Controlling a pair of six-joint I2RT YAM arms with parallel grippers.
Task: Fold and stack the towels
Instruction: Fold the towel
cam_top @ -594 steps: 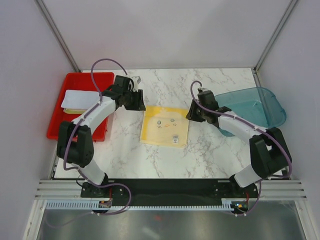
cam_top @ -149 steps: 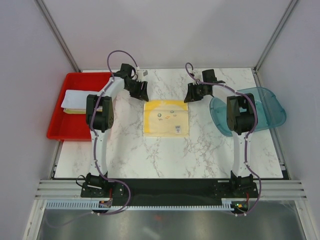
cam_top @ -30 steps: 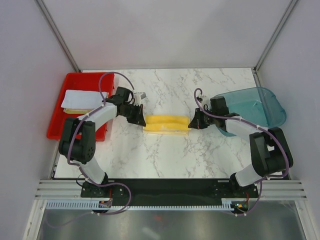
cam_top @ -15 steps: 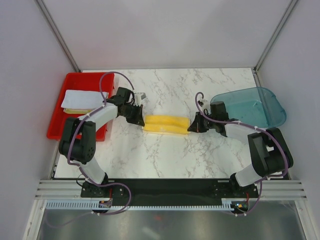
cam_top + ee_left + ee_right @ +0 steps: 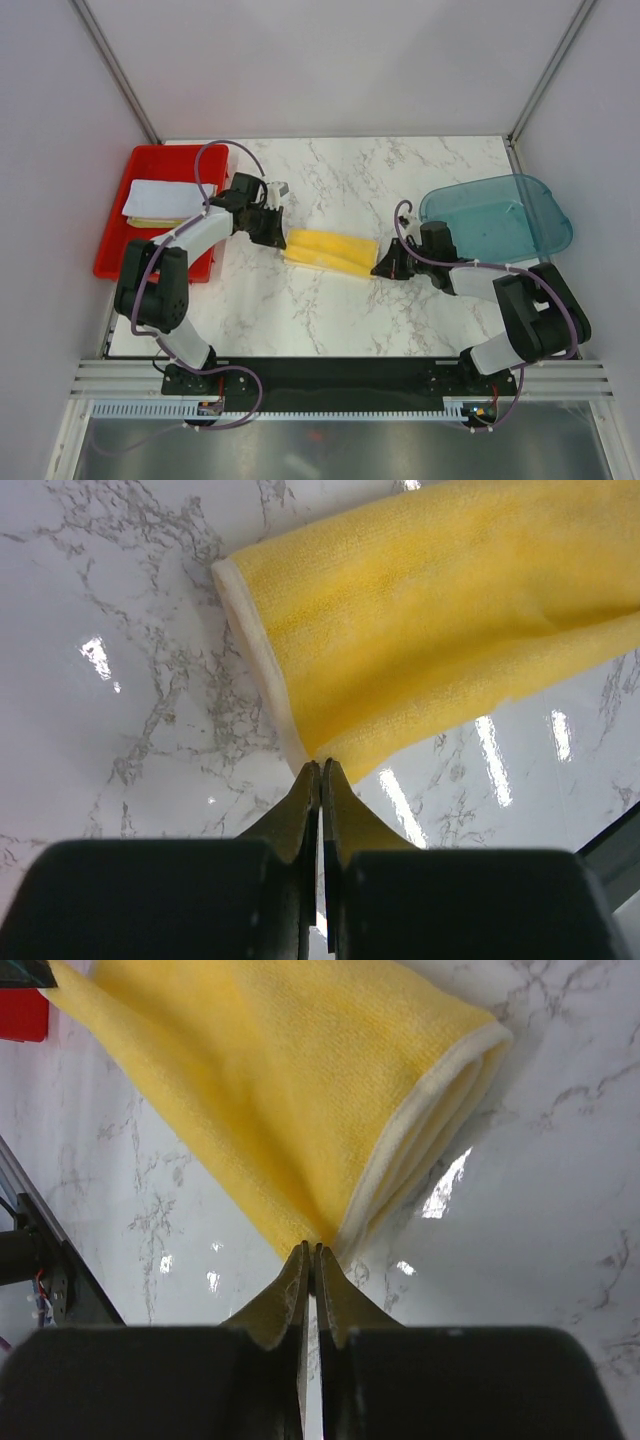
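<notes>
A yellow towel [image 5: 330, 250], folded into a long double-layered strip, lies slanted on the marble table, its right end nearer than its left. My left gripper [image 5: 283, 240] is shut on its left near corner. In the left wrist view the tips [image 5: 321, 765] pinch the corner of the towel [image 5: 430, 620]. At the right near corner, my right gripper [image 5: 378, 270] has its jaws pressed together on the cloth. The right wrist view shows the tips [image 5: 312, 1248] at the towel's [image 5: 280, 1090] white-edged fold. A white towel [image 5: 160, 195] lies on a pale yellow one [image 5: 148, 220] in the tray.
The red tray [image 5: 110, 255] stands at the left edge of the table. A translucent teal bin [image 5: 500, 215] stands at the right, just behind my right arm. Grey walls close in the back and both sides.
The right gripper has drawn the towel's right end toward the near edge, so the strip now lies slanted. The left gripper has hardly moved.
</notes>
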